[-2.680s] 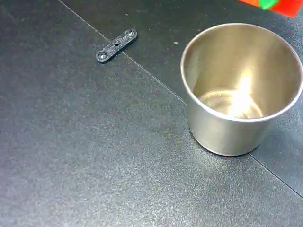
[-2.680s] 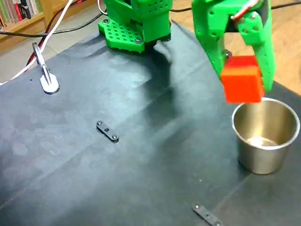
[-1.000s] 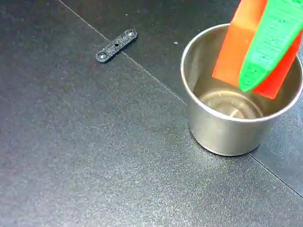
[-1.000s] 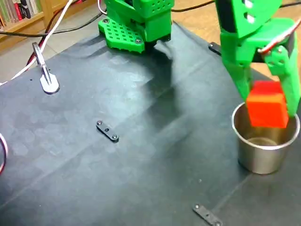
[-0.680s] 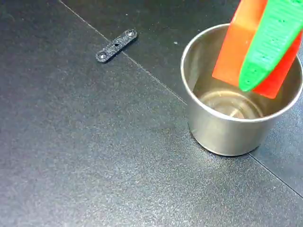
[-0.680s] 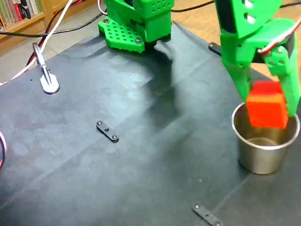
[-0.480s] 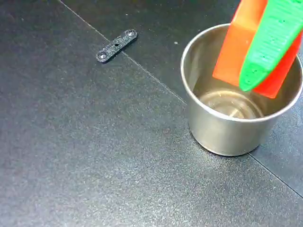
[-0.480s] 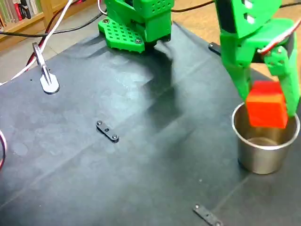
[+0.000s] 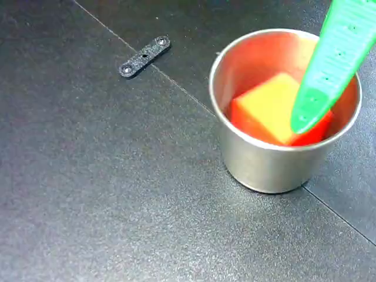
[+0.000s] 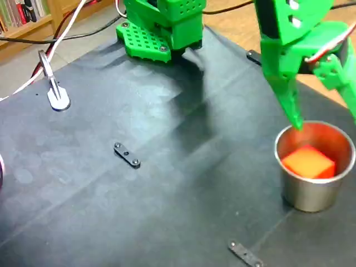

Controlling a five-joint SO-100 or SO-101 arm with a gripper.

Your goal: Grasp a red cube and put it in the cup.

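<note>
The red cube (image 9: 267, 108) is not hanging between the green fingers (image 9: 329, 64) any more; it has dropped and is now sitting inside the cup (image 9: 258, 161). The cup has also slid a little to the left in the close fixed view.

In that close view, the cube is lying tilted at the bottom of the cup, and the cup's inside is glowing red. One green finger is poking over the rim in front of the cube. The other finger is not showing here.

In the wider fixed view, the fingers (image 10: 291, 105) are standing apart above the cup (image 10: 311, 192), holding nothing, and the cube (image 10: 308, 161) is resting inside. This view is also showing the green arm base (image 10: 161, 28) and the dark counter (image 10: 111, 189).

The putting-in looks done. Only pulling the arm away seems left.
</note>
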